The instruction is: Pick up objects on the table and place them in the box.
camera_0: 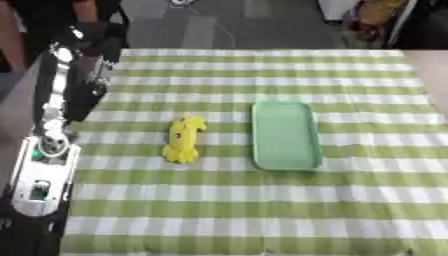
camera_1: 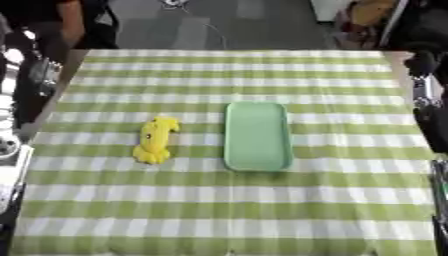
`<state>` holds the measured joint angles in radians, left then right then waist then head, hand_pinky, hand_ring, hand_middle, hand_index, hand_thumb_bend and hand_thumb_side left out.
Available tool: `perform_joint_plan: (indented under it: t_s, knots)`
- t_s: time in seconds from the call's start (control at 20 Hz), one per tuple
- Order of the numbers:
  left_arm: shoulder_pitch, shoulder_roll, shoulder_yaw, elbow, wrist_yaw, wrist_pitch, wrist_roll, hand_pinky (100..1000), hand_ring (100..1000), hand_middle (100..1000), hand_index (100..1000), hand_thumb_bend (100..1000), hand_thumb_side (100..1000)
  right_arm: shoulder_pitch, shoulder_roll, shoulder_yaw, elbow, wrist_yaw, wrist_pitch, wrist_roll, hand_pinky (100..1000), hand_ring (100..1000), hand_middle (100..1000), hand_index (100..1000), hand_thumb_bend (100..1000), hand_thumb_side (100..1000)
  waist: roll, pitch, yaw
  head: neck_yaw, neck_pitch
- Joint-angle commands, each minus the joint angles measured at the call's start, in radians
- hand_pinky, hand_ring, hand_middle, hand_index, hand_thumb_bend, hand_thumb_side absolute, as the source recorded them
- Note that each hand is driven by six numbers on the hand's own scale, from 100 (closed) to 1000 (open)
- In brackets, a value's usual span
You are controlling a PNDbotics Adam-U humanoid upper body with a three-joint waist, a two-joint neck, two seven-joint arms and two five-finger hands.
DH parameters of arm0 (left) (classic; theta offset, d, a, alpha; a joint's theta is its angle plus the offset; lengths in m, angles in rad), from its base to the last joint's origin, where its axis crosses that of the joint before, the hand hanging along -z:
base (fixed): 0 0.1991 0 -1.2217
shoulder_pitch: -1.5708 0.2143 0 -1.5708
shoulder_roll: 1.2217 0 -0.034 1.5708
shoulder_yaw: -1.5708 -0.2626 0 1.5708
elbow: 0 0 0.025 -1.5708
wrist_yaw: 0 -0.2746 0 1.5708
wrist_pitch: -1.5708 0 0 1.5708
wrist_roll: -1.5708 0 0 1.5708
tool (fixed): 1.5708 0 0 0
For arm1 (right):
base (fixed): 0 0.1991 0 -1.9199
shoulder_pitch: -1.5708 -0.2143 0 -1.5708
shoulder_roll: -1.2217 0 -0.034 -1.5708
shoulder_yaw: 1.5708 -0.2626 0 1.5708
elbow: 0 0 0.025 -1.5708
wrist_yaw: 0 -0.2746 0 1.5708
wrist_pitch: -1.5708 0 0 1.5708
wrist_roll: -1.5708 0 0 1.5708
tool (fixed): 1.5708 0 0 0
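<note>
Right arm [camera_1: 426,100] beside checked table [camera_1: 262,210]

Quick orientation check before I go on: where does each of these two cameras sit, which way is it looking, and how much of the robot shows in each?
Left eye view: head camera, looking down at the checked tablecloth; the left arm runs along the left edge.
Right eye view: same head, set slightly to the right, looking down; the left arm shows partly at the left edge, the right arm at the right edge.
Shared: yellow toy lying left of the green tray, apart from it. I can make out neither hand's fingers.
</note>
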<state>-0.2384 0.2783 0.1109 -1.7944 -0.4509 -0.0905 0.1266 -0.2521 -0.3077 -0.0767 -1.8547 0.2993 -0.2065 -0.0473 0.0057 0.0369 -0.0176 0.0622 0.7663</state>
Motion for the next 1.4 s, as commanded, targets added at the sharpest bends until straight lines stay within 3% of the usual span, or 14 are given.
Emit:
perform_joint_plan:
  t_s: [0.05,0.55,0.65,0.8,0.85,0.9,1.1,1.4]
  knots:
    - [-0.007,0.008,0.008,-0.015,0.005,-0.002,-0.002,704,765,787,836,481,925,-0.003,-0.011,-0.006,-0.015,-0.001,-0.002,-0.001,690,765,778,864,225,821,0.002,-0.008,0.001,0.006,-0.009]
    - [-0.013,0.035,0.007,0.000,-0.013,0.020,-0.009,717,778,791,841,495,920,-0.002,-0.013,-0.006,-0.014,0.000,-0.001,0.000,690,765,778,864,224,820,0.002,-0.008,0.000,0.003,-0.013]
    - [-0.029,0.093,-0.003,0.041,-0.046,0.074,-0.023,721,783,793,846,504,913,-0.001,-0.016,-0.005,-0.012,0.001,-0.001,0.002,690,765,778,864,224,820,0.004,-0.010,-0.003,0.003,-0.023]
    - [-0.075,0.233,-0.051,0.188,-0.115,0.171,-0.104,773,846,860,887,583,878,0.000,-0.023,-0.001,-0.008,-0.001,-0.001,0.005,690,765,778,865,224,821,0.012,-0.016,-0.013,0.016,-0.050]
    - [-0.098,0.265,-0.065,0.245,-0.133,0.188,-0.131,769,839,845,884,574,881,0.001,-0.024,0.000,-0.006,-0.001,-0.002,0.006,690,765,778,865,224,821,0.013,-0.017,-0.015,0.018,-0.056]
    - [-0.122,0.289,-0.079,0.298,-0.145,0.194,-0.152,779,858,885,896,601,861,0.002,-0.024,0.000,-0.005,-0.001,-0.002,0.007,689,764,778,865,224,821,0.015,-0.018,-0.017,0.017,-0.060]
    - [-0.225,0.315,-0.131,0.481,-0.197,0.152,-0.199,793,867,895,896,633,856,0.003,-0.021,0.000,0.002,-0.002,-0.002,0.008,689,764,778,865,223,821,0.013,-0.017,-0.021,0.015,-0.070]
    - [-0.296,0.282,-0.158,0.591,-0.282,0.093,-0.230,795,863,883,895,631,876,0.003,-0.019,0.000,0.005,-0.002,-0.004,0.010,690,764,778,865,223,822,0.011,-0.013,-0.020,0.017,-0.064]
